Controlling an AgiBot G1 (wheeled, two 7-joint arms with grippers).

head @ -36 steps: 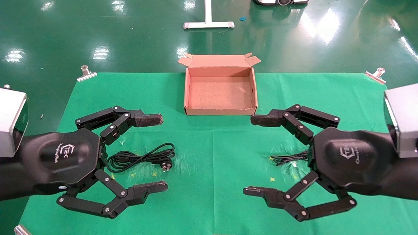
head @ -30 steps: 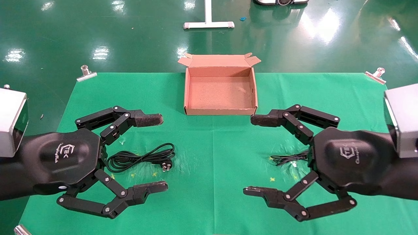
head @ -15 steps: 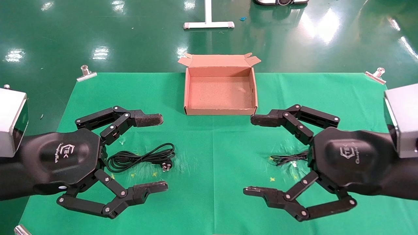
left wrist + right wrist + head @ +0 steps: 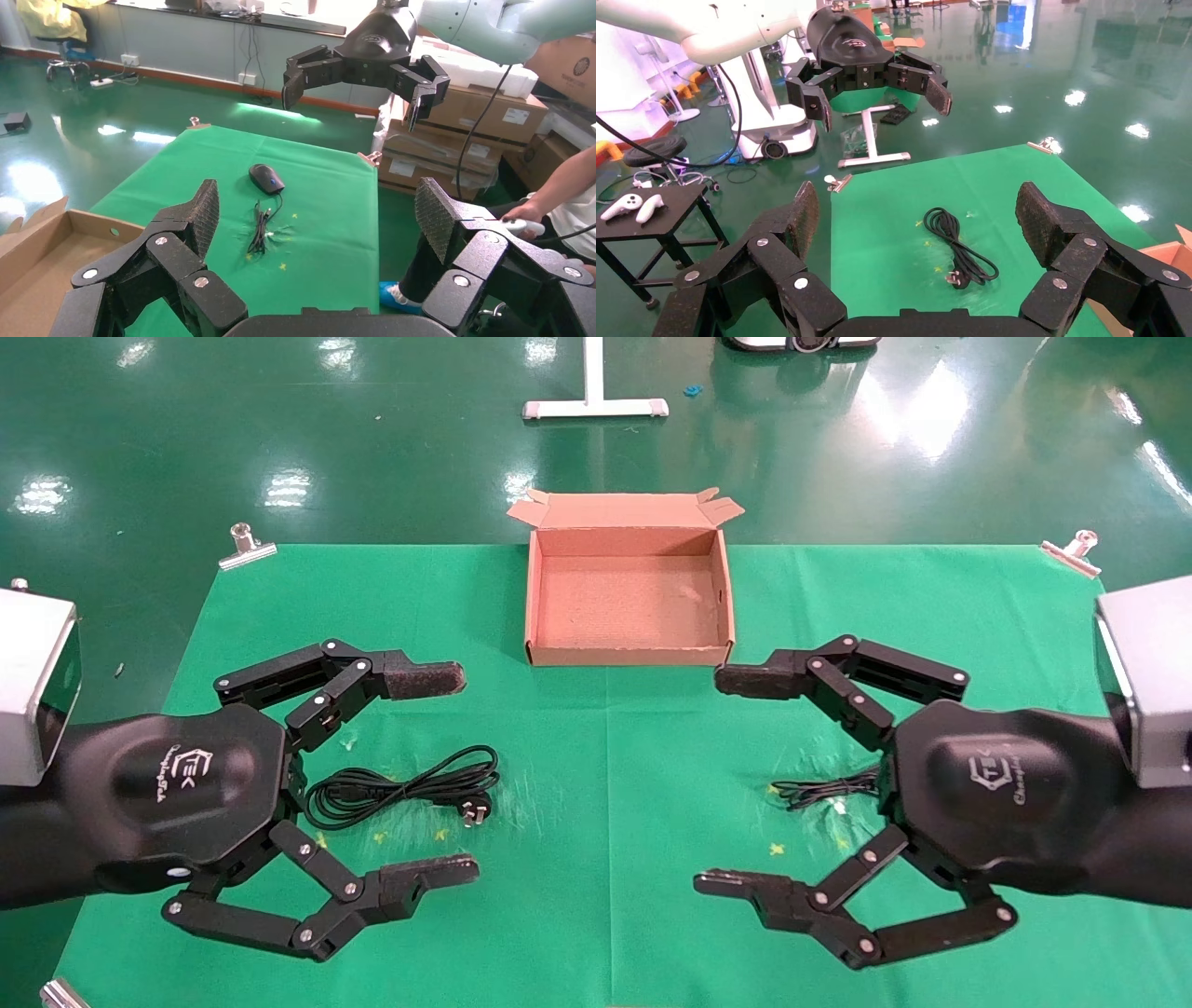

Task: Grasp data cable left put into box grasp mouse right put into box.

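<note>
The coiled thick black data cable (image 4: pixel 402 788) lies well below my wide-open, empty left gripper, on the green table's (image 4: pixel 605 784) left half.

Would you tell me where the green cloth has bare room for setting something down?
The middle strip between the data cable and the mouse wire is bare, below the box. Both far corners beside the box are free too. It is crowded under each open end effector.
</note>
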